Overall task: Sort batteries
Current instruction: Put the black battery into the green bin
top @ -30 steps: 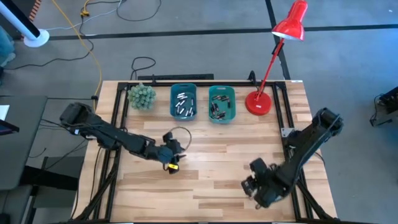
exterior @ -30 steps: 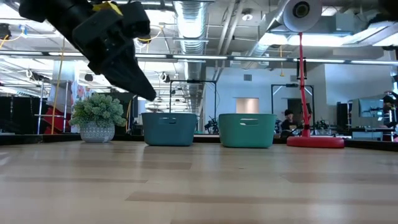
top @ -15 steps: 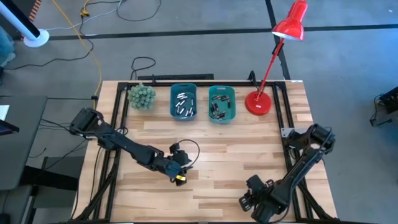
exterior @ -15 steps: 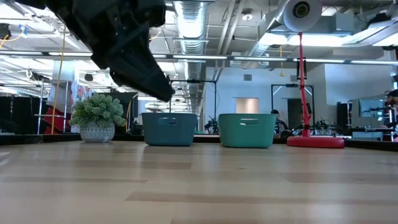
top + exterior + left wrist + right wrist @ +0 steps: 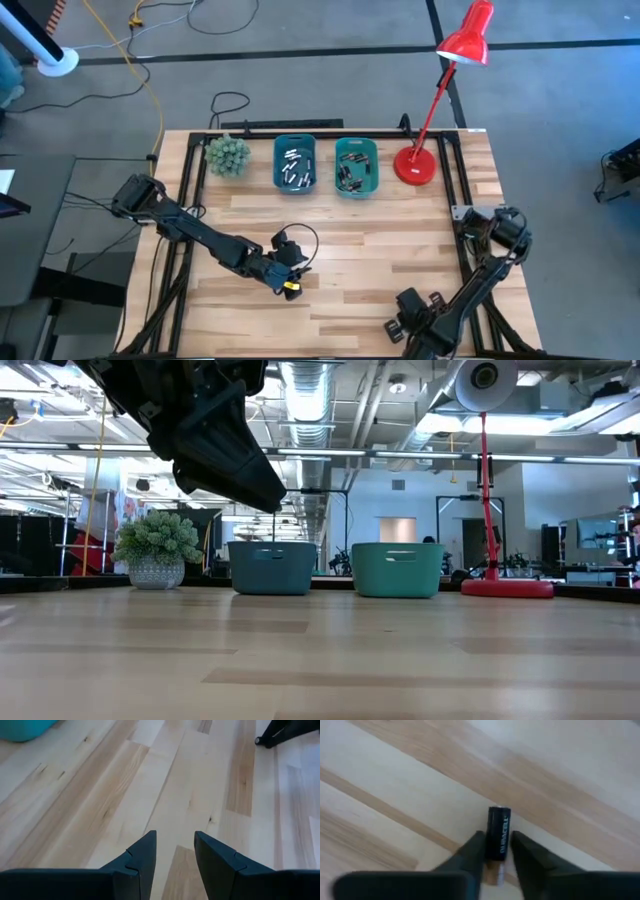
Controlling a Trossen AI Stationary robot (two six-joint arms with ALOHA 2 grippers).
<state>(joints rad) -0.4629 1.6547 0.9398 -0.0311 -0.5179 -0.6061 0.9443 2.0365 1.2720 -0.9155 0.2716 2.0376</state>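
Batteries lie heaped in two teal bins at the upper centre of the overhead frame, pale cells in the darker left bin and dark ones in the greener right bin. One more battery, black with a copper end, sits on the wooden table between the fingers of the right gripper. The wrist camera shows those fingers drawn in close on either side of the cell, partly closed, though whether they press on it cannot be told. From above, the right gripper is at the lower right of the frame, near the table's front edge, and the battery itself is too small to make out there.

The left gripper hangs over the bare boards just left of lower centre, a yellow tag at its tip. Its own camera shows the left gripper with its two dark fingers parted by a modest gap, holding nothing, with only plain wood between them.

At table level, the left arm fills the upper left of the frame, above a potted plant. A red desk lamp stands at the upper right of the table, beside the bins.
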